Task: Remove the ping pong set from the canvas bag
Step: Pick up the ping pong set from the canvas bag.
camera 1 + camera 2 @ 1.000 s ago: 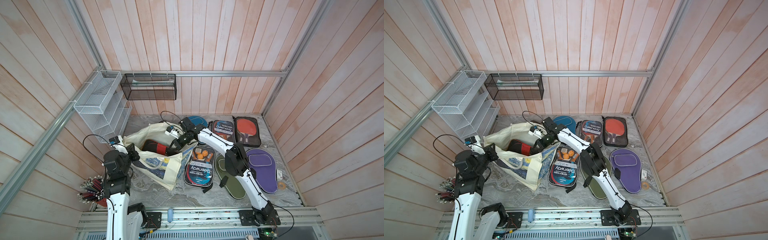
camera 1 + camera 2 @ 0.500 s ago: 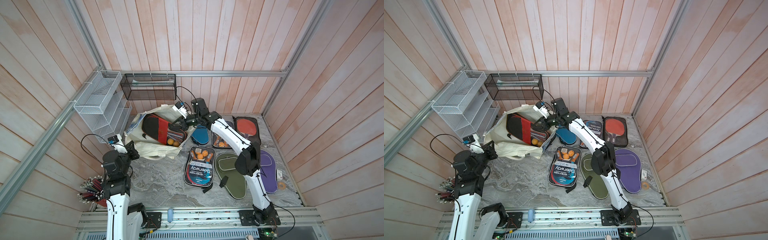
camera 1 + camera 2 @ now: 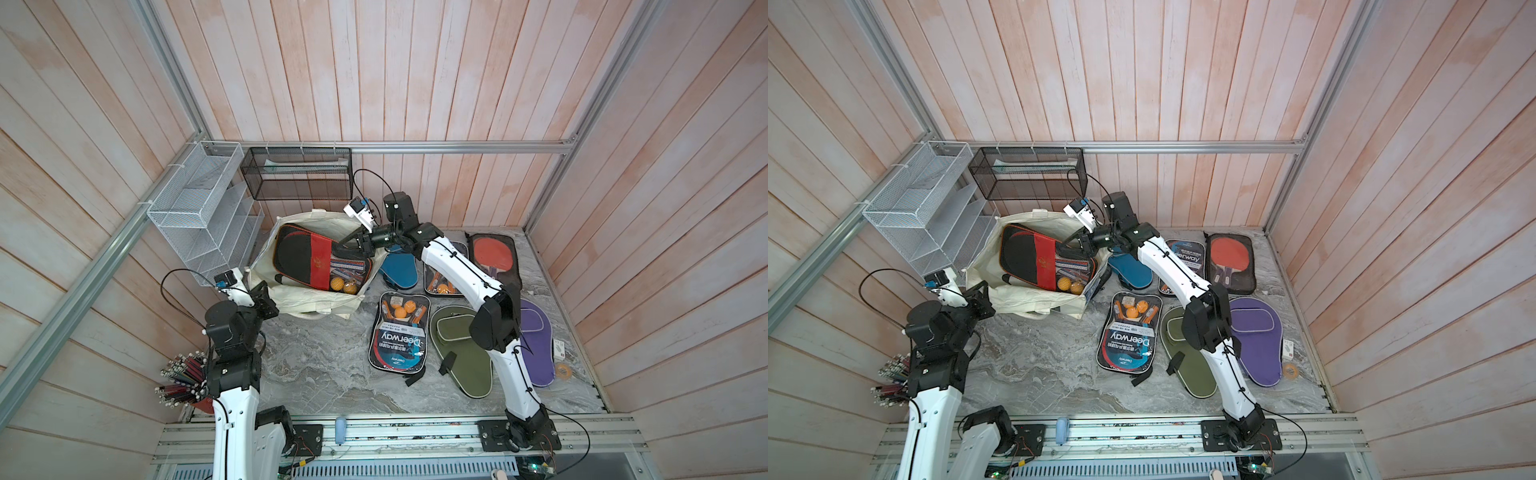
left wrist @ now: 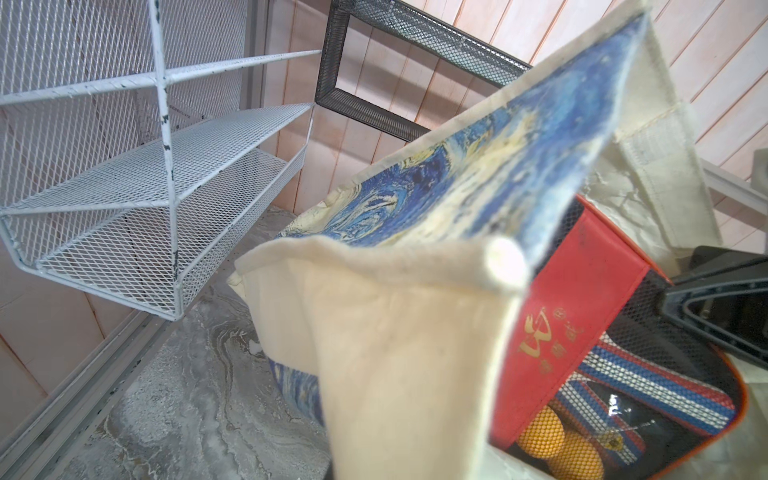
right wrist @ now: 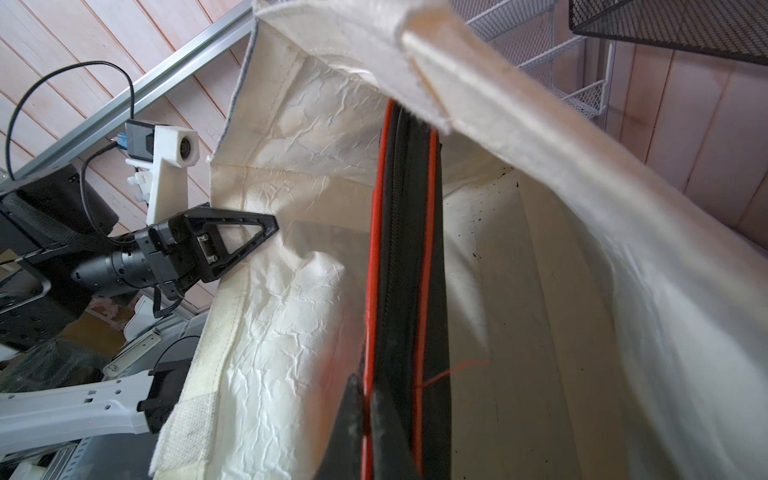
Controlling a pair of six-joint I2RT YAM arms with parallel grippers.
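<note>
In the canvas bag (image 3: 316, 305), the ping pong set (image 3: 308, 258) sits part-hidden.

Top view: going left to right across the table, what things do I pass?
canvas bag → black Deerway paddle case → green paddle cover → purple paddle cover

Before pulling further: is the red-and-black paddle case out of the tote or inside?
Inside: the paddle case sits within the open tote, right hand gripping its edge.

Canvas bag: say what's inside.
A black-and-red paddle case, orange balls showing through its mesh, its edge pinched by the right gripper. The bottom of the canvas bag is covered by it.
</note>
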